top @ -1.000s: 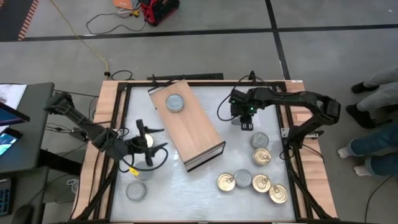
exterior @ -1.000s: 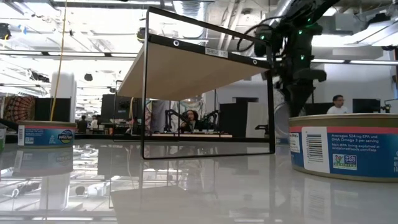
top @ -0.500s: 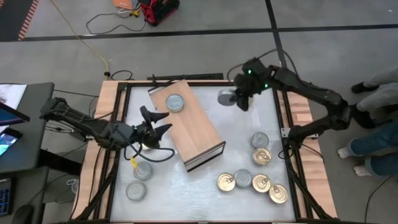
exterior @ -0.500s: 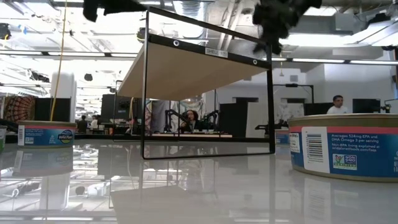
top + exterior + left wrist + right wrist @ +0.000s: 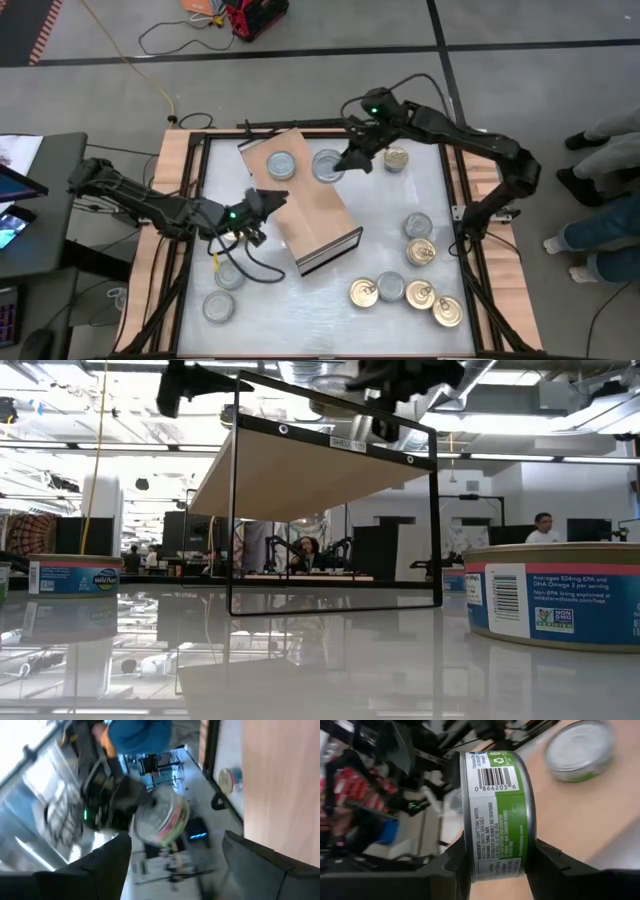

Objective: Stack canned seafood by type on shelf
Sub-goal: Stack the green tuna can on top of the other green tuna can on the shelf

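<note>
My right gripper (image 5: pixel 495 865) holds a green-labelled tin (image 5: pixel 327 165) over the far right edge of the shelf (image 5: pixel 300 199), beside the silver tin (image 5: pixel 280 166) already on it. Released this near the edge, it may slide off. My left gripper (image 5: pixel 262 207) hovers wide open at the shelf's left side.

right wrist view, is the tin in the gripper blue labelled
No, the tin clamped between the right gripper fingers wears a green label with a barcode, held above the shelf.

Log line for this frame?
right end effector: shut on green tin, above shelf | left end effector: open, empty, at shelf edge
</note>
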Controlling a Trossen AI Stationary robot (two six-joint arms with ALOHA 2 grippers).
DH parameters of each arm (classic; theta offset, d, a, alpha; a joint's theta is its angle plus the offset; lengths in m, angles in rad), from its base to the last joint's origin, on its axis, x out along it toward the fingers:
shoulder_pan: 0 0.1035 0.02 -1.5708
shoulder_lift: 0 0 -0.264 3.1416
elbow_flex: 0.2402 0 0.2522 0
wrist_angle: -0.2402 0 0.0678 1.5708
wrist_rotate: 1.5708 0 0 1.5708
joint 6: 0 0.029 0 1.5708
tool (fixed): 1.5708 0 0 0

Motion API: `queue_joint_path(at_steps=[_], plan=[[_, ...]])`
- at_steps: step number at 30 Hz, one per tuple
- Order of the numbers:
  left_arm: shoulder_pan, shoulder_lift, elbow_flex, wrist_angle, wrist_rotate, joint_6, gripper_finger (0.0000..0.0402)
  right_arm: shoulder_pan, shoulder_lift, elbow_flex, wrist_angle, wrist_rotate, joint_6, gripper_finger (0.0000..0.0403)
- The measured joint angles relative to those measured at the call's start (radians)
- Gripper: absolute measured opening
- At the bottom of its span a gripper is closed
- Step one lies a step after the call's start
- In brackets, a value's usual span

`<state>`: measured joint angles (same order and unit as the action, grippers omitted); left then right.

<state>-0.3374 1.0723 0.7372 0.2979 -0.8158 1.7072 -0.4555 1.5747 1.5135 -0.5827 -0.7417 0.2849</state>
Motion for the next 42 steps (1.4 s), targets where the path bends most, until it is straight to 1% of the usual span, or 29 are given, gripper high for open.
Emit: queue_joint_path(at_steps=[4,7,12,16,21,24,27,29,33,36,42], plan=[[0.000,0.055,0.000,0.130,0.001,0.156,0.0301,0.035,0.055,0.055,0.003,-0.029,0.041,0.0170],[0.010,0.079,0.000,0.192,0.006,0.185,0.0299,0.060,0.093,0.095,-0.003,-0.043,0.056,0.0170],[0.040,0.101,0.000,0.208,0.007,0.199,0.0297,0.091,0.129,0.146,0.001,-0.052,0.062,0.0170],[0.048,0.123,0.000,0.244,0.012,0.248,0.0297,0.108,0.141,0.156,0.005,-0.069,0.064,0.0171],[0.055,0.126,0.000,0.249,0.038,0.281,0.0296,0.127,0.147,0.159,0.020,-0.081,0.066,0.0171],[0.057,0.126,0.000,0.248,0.085,0.310,0.0290,0.138,0.149,0.159,0.022,-0.087,0.066,0.0171],[0.061,0.126,0.000,0.243,0.108,0.350,0.0272,0.149,0.149,0.158,0.036,-0.088,0.070,0.0171],[0.063,0.126,0.000,0.231,0.128,0.382,0.0249,0.155,0.149,0.158,0.052,-0.089,0.096,0.0171],[0.064,0.126,0.000,0.235,0.141,0.404,0.0183,0.156,0.149,0.158,0.052,-0.088,0.108,0.0172],[0.064,0.127,0.000,0.227,0.116,0.373,0.0131,0.155,0.149,0.157,0.064,-0.082,0.121,0.0185],[0.065,0.125,0.001,0.218,0.103,0.229,0.0129,0.155,0.149,0.157,0.112,-0.061,0.110,0.0245]])
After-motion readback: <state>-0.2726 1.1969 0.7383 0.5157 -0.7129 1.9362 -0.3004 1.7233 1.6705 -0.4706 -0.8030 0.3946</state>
